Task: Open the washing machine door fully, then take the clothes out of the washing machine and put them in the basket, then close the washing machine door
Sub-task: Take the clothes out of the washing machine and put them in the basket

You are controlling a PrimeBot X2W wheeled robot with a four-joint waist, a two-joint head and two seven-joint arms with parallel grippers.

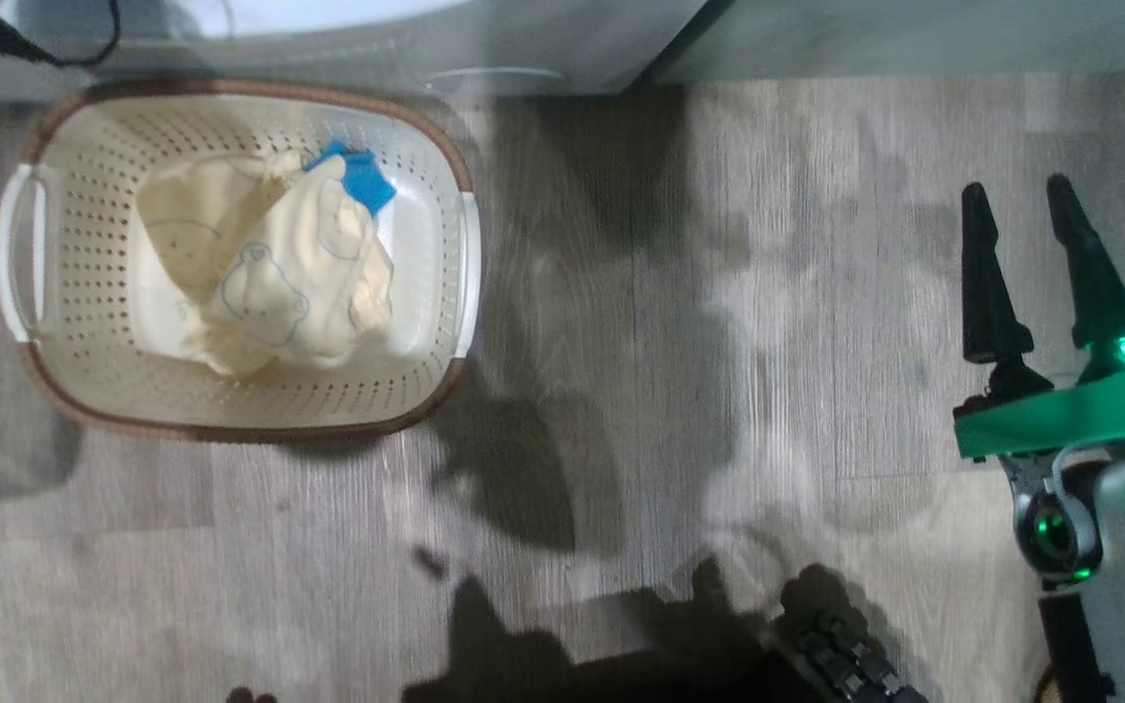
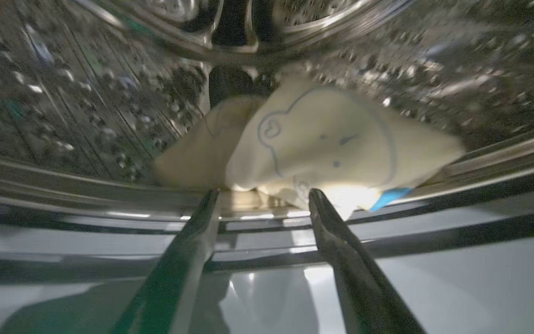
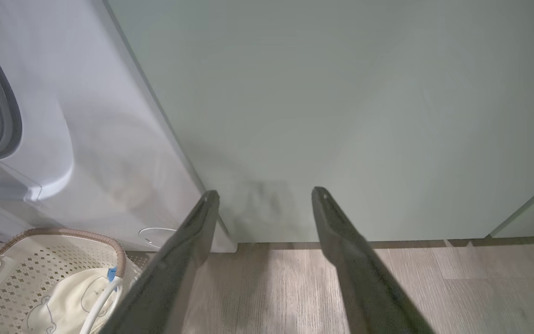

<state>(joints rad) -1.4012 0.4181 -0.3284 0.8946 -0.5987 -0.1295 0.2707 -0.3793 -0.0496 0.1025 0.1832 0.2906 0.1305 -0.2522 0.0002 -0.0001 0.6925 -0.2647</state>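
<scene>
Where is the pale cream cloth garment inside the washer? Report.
Left wrist view, centre: the cream garment lies on the steel drum floor, just beyond the left gripper.

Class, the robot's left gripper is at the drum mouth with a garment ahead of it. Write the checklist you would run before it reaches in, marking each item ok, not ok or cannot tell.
1. Left gripper jaws open: ok.
2. Garment lies just ahead of the fingers, untouched: ok.
3. Washing machine door fully open: cannot tell.
4. Basket has room above the clothes in it: ok.
5. Right gripper open, holding nothing, apart from the basket: ok.
6. More clothes deeper in the drum: cannot tell.
</scene>
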